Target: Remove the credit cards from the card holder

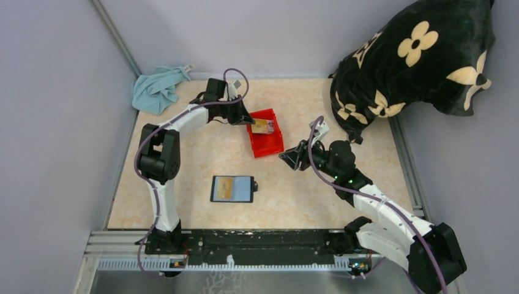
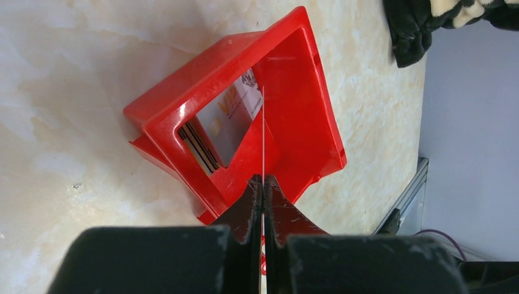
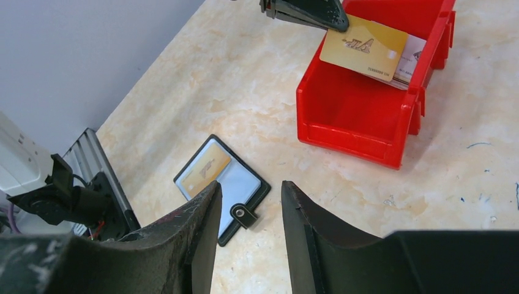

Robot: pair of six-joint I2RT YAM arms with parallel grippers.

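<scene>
The left tool (image 2: 263,182) was clamped shut on a tan card (image 3: 364,46), gripping it by one corner over the red bin (image 1: 267,148), where other cards (image 2: 223,122) lay stacked inside. The right tool (image 3: 250,187) hovered partly open with nothing between its fingers, above the counter (image 1: 183,159) beside the bin. The card holder (image 1: 232,188) lay unfolded and flat on the counter, nearer the arms' bases and well apart from the bin, its blue inside facing up, with another tan card (image 1: 224,188) sitting in its left half.
</scene>
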